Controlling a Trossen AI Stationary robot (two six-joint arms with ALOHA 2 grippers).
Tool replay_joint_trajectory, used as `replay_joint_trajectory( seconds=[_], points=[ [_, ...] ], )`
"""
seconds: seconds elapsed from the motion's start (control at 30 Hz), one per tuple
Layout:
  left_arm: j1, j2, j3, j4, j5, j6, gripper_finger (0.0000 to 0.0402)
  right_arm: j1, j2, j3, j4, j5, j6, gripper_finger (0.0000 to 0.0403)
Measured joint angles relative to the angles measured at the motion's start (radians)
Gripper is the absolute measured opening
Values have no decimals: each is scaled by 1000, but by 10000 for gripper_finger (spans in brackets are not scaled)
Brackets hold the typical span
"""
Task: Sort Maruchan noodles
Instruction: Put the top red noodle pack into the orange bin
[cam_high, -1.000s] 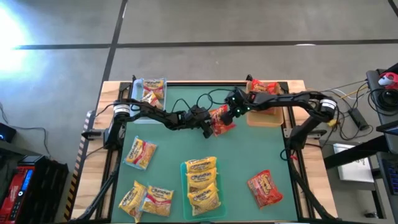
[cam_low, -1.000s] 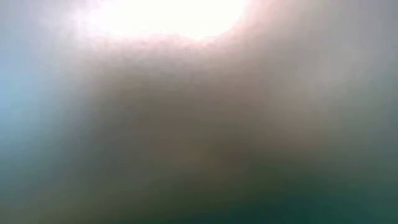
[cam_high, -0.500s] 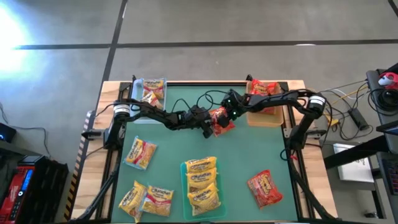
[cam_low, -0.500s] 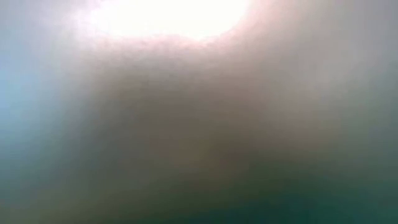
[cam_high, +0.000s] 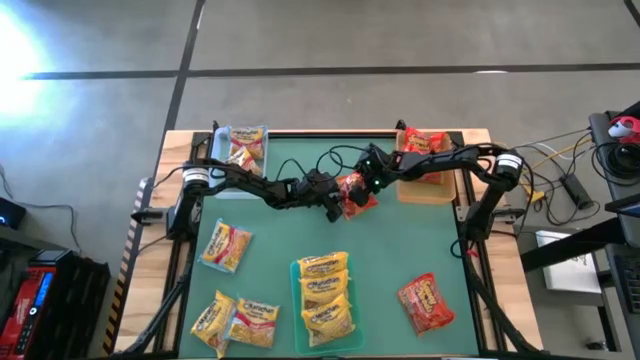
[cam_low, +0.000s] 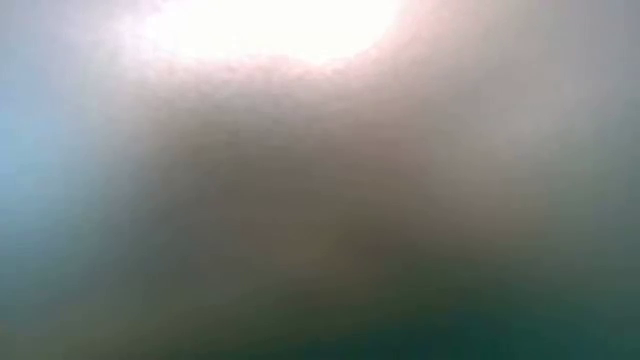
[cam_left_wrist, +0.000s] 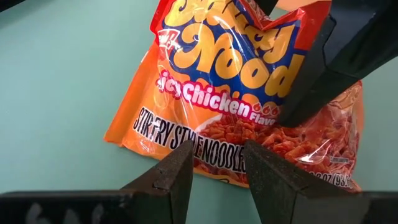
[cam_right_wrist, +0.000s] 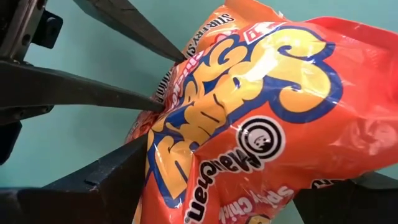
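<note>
Both my arms are meeting mid-desk over one orange packet (cam_high: 355, 192), which is lying on the green mat (cam_high: 400, 250), roughly centre and a bit toward the far edge.

Left jaws (cam_left_wrist: 214, 168): part open, pinching the packet's near edge, with the film sitting between the two tips. I'm reading that as a light grip.

Right jaws (cam_right_wrist: 217, 180): spread wide, straddling the other end of the same packet, fingers on either side of it. I'm reading that as a handover in progress, not yet closed.

Progress, judging from the overhead view:
- Far-left clear tray (cam_high: 240, 147): holding orange-and-white packets.
- Far-right tan tray (cam_high: 430, 188): red packets (cam_high: 425, 142) sitting at its far end, behind my right arm.
- Green tray (cam_high: 298, 310), near edge, centre: holding a stack of yellow packets (cam_high: 326, 292).
- Not yet sorted, loose on the mat: one yellow packet (cam_high: 226, 245) left of the green tray, two more (cam_high: 236, 320) at the near-left corner, and one red packet (cam_high: 426, 302) to the right of the green tray.

So I'm calling it around halfway, with the centre packet plus four loose ones left.

Surface: green mat on a wood-edged desk (cam_high: 180, 140). Room: grey concrete floor (cam_high: 400, 40), with cables and gear at the right. Low view is showing nothing usable.
</note>
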Motion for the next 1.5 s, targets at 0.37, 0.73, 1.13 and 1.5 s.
replay_joint_trajectory(
  seconds=[0.37, 0.73, 1.13, 1.5],
  points=[
    [-1, 1, 0, 8, 0, 3, 125, 1, 0, 0, 1, -10, -47, 246],
    [-2, 1, 0, 13, -16, 8, 125, 2, 0, 0, 4, -11, 23, 168],
    [-2, -128, -65, 11, -29, 33, 125, -18, -49, 0, -39, 4, -14, 145],
    [-2, -217, -172, 16, -98, 29, 125, -29, -187, 3, -180, 3, -230, 144]
  ],
)
